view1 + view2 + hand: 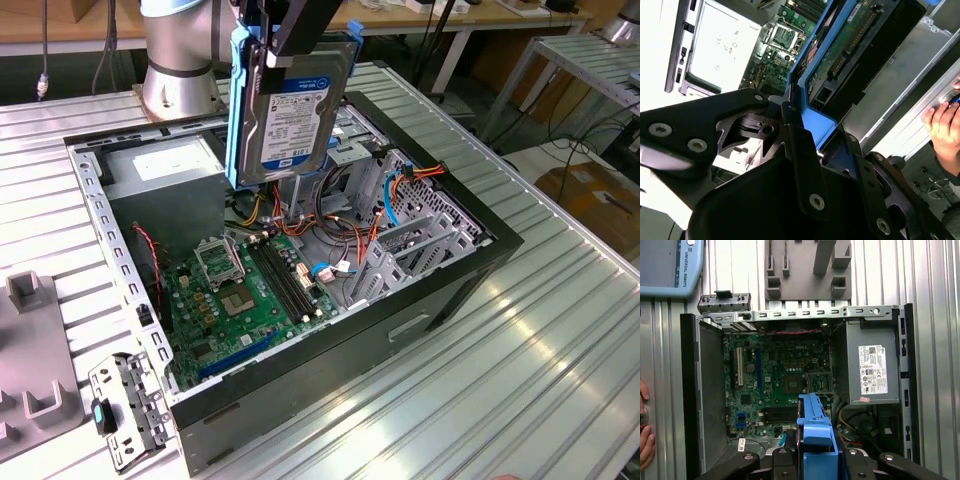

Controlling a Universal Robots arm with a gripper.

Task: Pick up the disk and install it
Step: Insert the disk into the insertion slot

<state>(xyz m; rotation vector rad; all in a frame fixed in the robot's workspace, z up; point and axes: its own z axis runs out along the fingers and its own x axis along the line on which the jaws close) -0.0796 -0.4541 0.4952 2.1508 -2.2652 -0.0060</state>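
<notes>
One ribbed metal table [560,330] spreads beneath the gripper [280,45], and on it lies one open computer case [400,340], directly below the gripper with its side panel off. Inside the case, one grey power-supply box [872,367] sits to one side and one green motherboard [250,300] covers the floor below the gripper. One grey moulded fixture [30,370] rests on the table outside the case, well apart from the gripper. The one disk [295,110] hangs upright from the gripper over the open interior, its label facing the exterior view and its circuit-board side showing in the second wrist view. The gripper's fingers [807,165] are pressed onto the upper end of the disk's blue carrier frame. A tangle of orange and coloured cables [300,225] lies just under the disk's lower edge. One small metal bracket [125,405] lies beside the case near the fixture. A person's hand [945,125] rests on the table beyond the case wall.
</notes>
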